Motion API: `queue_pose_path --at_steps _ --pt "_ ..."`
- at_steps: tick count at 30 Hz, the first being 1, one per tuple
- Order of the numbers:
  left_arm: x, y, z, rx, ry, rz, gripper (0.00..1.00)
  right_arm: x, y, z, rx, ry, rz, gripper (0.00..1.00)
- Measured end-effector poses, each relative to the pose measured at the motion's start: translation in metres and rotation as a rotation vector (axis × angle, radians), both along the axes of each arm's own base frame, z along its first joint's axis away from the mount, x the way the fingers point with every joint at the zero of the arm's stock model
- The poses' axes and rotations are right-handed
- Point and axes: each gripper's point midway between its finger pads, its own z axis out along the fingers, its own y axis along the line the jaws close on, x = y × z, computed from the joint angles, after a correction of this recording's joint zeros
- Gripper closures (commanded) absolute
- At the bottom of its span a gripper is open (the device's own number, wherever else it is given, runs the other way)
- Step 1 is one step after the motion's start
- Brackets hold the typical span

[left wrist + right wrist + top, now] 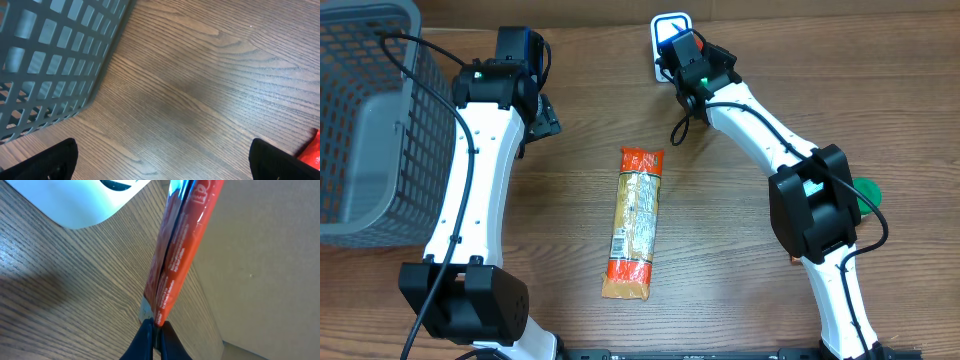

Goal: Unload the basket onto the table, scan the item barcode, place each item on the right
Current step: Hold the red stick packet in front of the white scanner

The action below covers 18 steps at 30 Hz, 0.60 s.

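My right gripper (154, 329) is shut on the bottom edge of a thin orange-red packet (182, 245), which stands edge-on and rises toward the white barcode scanner (85, 205). From overhead, that gripper (682, 52) sits at the table's far edge, over the white scanner (665, 25). A little red of the held packet (681, 41) shows there. My left gripper (162, 159) is open and holds nothing, hovering over bare wood beside the basket. Overhead it lies at the far left (538, 112).
A second long orange snack packet (635, 222) lies flat in the middle of the table; its red corner (312, 152) shows in the left wrist view. A grey mesh basket (360, 120) stands at the left edge (50, 60). A green object (866, 190) lies at the right.
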Motion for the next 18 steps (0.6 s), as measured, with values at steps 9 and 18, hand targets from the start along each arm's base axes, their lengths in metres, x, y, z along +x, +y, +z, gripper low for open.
queue_pose_path --at_steps 9,18 --pt "0.000 0.000 0.000 0.000 0.000 0.000 0.00 0.000 0.002 -0.001 0.012 0.003 0.008 0.97" --pt "0.000 0.000 0.000 0.000 0.000 0.000 0.00 -0.003 0.000 -0.036 -0.023 0.064 0.004 0.97"
